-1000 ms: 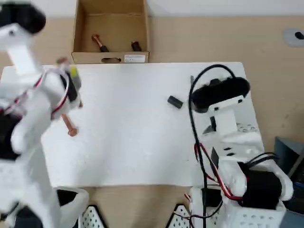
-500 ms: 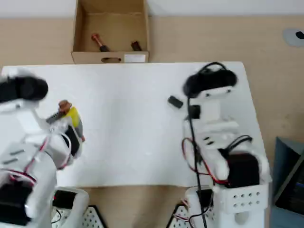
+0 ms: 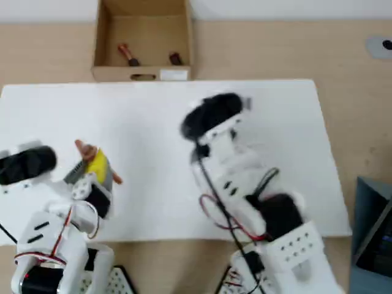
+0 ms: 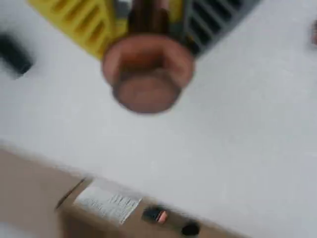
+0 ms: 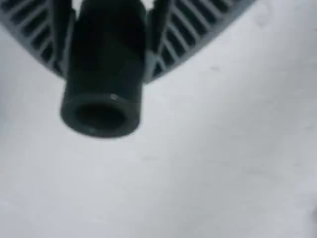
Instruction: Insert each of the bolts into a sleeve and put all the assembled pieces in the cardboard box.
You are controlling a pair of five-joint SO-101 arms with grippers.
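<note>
So the copper bolt (image 4: 147, 74) is pinched by its shaft in the left gripper (image 4: 148, 29). A yellow finger (image 4: 74, 25) and a grey finger (image 4: 218, 17) are closed tight on either side, and the flanged head sticks out past the tips. In the high view the left arm (image 3: 55, 226) sits over the near left part of the white mat (image 3: 153, 110), and the bolt is tilted with its head pointing up and away. The black sleeve (image 5: 101, 74) is in the right gripper (image 5: 106, 44), clamped between two grey fingers, with the open bore facing out past the tips above bare mat. The right arm (image 3: 239, 184) leans in over the middle of the mat, and its black wrist camera (image 3: 211, 116) covers the gripper from above. Just beside the mat's far edge is the cardboard box (image 3: 144, 75). It's got two pieces lying on its floor. There's a bolt-and-sleeve piece (image 3: 127, 54) with a copper head on the left side, and a second darker piece (image 3: 176, 59) toward the right, apart from the first. All of it sits on a tan wooden table (image 3: 349, 61).
</note>
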